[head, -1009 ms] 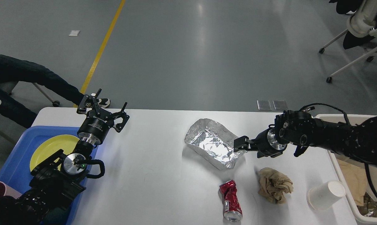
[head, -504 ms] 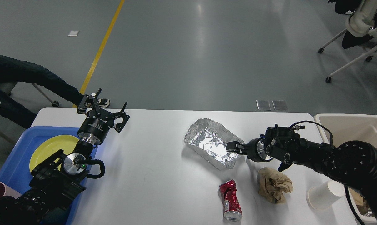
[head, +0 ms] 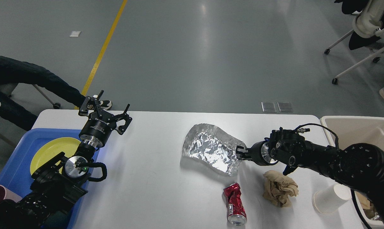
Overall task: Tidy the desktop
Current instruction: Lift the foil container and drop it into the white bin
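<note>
The white desktop [head: 153,181] holds a crumpled foil tray [head: 207,146], a crushed red can [head: 234,203], a brown paper wad [head: 279,188] and a white paper cup [head: 331,198] lying on its side. My right gripper [head: 240,152] is shut on the foil tray's right edge, and the tray is slightly lifted, its upper side still showing. My left gripper [head: 105,109] is open and empty above the desktop's far left edge, beside the blue tray.
A blue tray [head: 15,159] at the left holds a yellow plate [head: 52,149]. A beige bin [head: 354,122] with paper waste stands at the right edge. A person's leg [head: 26,78] is at the far left. An office chair [head: 366,28] stands at the back right.
My right gripper moved left and down to the foil tray's right edge and closed on it. The tray has been slightly lifted, its upper side still showing. The left arm has not moved.
</note>
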Motion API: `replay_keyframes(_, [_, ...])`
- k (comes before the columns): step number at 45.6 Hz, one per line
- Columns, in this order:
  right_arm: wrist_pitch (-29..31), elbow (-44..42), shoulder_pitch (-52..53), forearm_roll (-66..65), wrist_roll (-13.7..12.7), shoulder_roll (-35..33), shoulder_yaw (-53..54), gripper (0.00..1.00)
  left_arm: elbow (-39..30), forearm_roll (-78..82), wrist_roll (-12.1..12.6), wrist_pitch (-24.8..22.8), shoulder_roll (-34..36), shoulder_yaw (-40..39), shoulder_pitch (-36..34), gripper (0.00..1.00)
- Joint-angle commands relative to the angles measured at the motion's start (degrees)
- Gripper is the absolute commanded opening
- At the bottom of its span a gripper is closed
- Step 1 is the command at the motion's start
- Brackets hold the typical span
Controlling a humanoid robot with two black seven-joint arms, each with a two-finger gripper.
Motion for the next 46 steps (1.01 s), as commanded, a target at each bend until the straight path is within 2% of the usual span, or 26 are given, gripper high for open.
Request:
replay_keyframes(1, [0.05, 0.64, 0.28, 0.00, 0.02, -1.18, 0.23, 0.00, 0.00, 0.00, 0.00, 0.00, 0.14, 0.00, 0.00, 0.96])
replay_keyframes(9, [0.31, 4.50, 1.59, 0.00, 0.02, -6.01, 4.18, 0.00, 0.00, 0.00, 0.00, 0.00, 0.14, 0.00, 0.00, 0.96])
replay_keyframes(15, [0.75, 10.21, 6.77, 0.00, 0.02, -11.90, 4.89, 0.00, 0.00, 0.00, 0.00, 0.00, -0.03, 0.00, 0.00, 0.96])
replay_keyframes(18, [2.94, 12.50, 10.20, 0.00, 0.02, -15.50, 4.89, 0.00, 0.00, 0.00, 0.00, 0.00, -0.03, 0.00, 0.00, 0.96])
replay_keyframes(23, [10.05, 13.82, 17.31, 0.00, 0.02, -22.00, 4.80, 0.00, 0.00, 0.00, 0.00, 0.00, 0.14, 0.00, 0.00, 0.96])
replay_keyframes(32, [20.43, 13.65, 29.62, -0.44, 0.01, -32.46, 2.96, 0.00, 0.00, 0.00, 0.00, 0.00, -0.03, 0.00, -0.08, 0.96])
replay_keyframes(40, [21.41, 11.98, 35.70, -1.67, 0.02, -37.83, 0.32, 0.00, 0.00, 0.00, 0.00, 0.00, 0.14, 0.00, 0.00, 0.96])
replay_keyframes(46, [19.83, 2.33, 31.67, -3.08, -0.07, -37.48, -1.96, 0.00, 0.00, 0.00, 0.00, 0.00, -0.03, 0.00, 0.00, 0.96])
